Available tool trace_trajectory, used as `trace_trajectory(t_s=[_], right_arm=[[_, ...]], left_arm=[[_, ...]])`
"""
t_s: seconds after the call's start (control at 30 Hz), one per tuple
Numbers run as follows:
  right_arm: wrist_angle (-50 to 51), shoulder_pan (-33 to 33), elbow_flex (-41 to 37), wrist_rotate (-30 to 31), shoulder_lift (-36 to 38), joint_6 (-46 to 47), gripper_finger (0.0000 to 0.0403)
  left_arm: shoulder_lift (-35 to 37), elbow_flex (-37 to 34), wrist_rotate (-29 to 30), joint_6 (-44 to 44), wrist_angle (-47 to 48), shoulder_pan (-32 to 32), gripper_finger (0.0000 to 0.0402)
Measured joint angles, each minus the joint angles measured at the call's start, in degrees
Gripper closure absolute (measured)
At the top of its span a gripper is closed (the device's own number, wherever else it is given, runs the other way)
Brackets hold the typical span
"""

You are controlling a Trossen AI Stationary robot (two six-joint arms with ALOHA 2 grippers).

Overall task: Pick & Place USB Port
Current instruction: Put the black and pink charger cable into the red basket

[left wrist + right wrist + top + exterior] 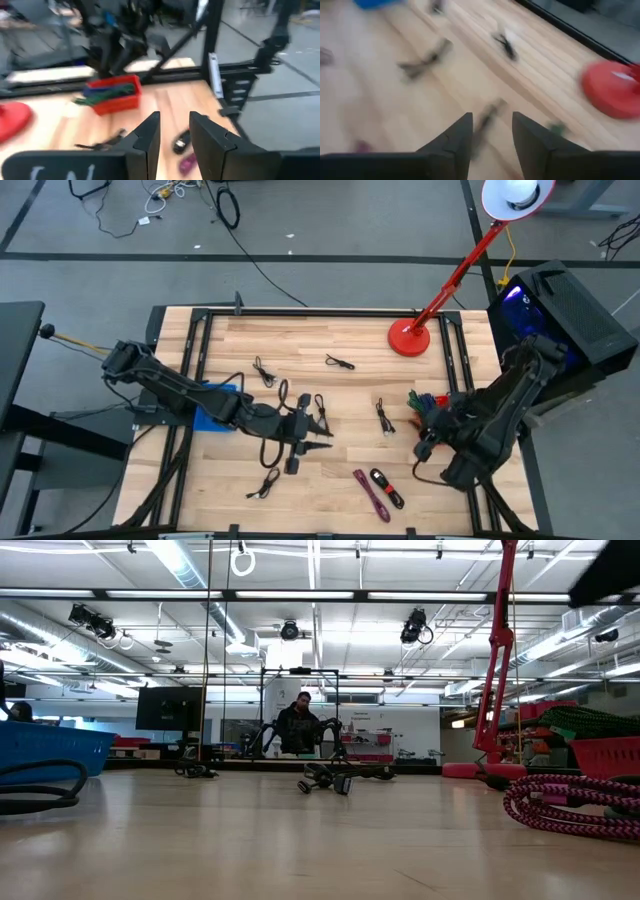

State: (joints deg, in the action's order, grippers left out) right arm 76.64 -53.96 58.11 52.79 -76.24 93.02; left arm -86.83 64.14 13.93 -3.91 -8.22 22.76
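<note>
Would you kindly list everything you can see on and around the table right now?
Cables: several, black, scattered over the table middle.
Cable: one, magenta, near front edge.
Bin: one, blue, left side, under left arm.
Bin: one, red, holding green cables, right side.
Lamp: one, red, back right.
Person: one, beyond table.
Left gripper: open, empty, over table centre.
Right gripper: open, empty, at the right side.

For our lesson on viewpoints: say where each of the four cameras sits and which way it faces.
High: overhead, facing down; both arms, table.
Low: tabletop height, facing the room; no arm clearly shows, magenta cable.
Left wrist: past open left gripper toward red bin.
Right wrist: past open right gripper over table.
Shared: red lamp base.
</note>
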Motion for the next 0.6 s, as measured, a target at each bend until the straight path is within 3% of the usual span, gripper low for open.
trace_trajectory(t_s=[0.17,0.33,0.43,0.6], right_arm=[[-19.2,0.4,0.8,5.0,0.9,-18.1,0.0266],[-38.2,0.4,0.8,7.8,0.9,-37.0,0.0266],[-47.5,0.4,0.8,9.3,0.9,-47.5,0.0266],[-56.5,0.4,0.8,9.5,0.9,-57.9,0.0266]], left_arm=[[-5.4,0.0,-5.9,-1.9,-0.9,2.3,0.0291],[-13.2,0.0,-6.4,-2.0,-1.8,4.9,0.0291],[-17.9,0.2,-6.5,-3.5,-7.8,5.7,0.0291],[-26.9,8.2,-4.8,-1.4,-4.6,6.8,0.0291]])
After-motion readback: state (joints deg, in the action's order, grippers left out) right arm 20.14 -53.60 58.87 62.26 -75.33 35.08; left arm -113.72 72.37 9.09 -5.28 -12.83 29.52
